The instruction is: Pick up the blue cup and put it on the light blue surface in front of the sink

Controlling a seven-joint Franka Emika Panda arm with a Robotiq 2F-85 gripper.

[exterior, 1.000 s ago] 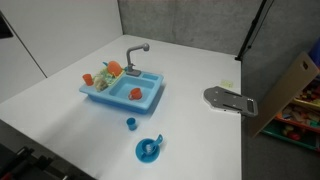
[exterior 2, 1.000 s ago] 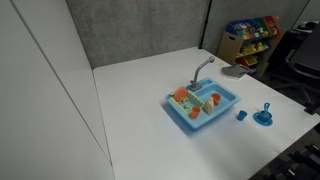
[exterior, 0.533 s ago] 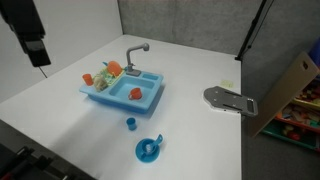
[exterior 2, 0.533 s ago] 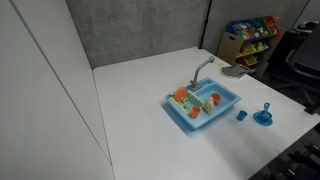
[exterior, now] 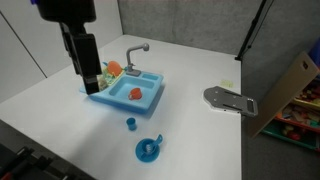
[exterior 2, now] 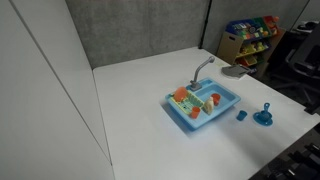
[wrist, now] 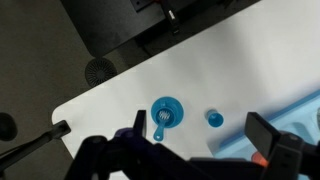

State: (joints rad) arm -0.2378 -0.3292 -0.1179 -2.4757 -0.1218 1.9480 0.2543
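Note:
The blue cup (exterior: 131, 124) stands upright on the white table, in front of the light-blue toy sink (exterior: 148, 99). It also shows in the other exterior view (exterior 2: 241, 115) and in the wrist view (wrist: 214, 118). The sink's light blue surface (exterior: 118, 104) runs along the basin's front edge. My gripper (exterior: 92, 86) hangs open and empty high over the table in front of the sink, well away from the cup. In the wrist view the open jaws (wrist: 203, 135) frame the cup from high above, with the sink's edge (wrist: 238, 143) below it.
A flat blue round dish (exterior: 149, 150) lies near the table's front edge, beside the cup, and shows in the wrist view (wrist: 167, 113). A grey flat metal piece (exterior: 230, 100) lies to the right. Orange and green toys (exterior: 110, 71) sit in the sink by the grey faucet (exterior: 137, 50).
The arm has come into an exterior view from the upper left and moved down and right to high above the table in front of the sink. The cup, dish and sink have not moved.

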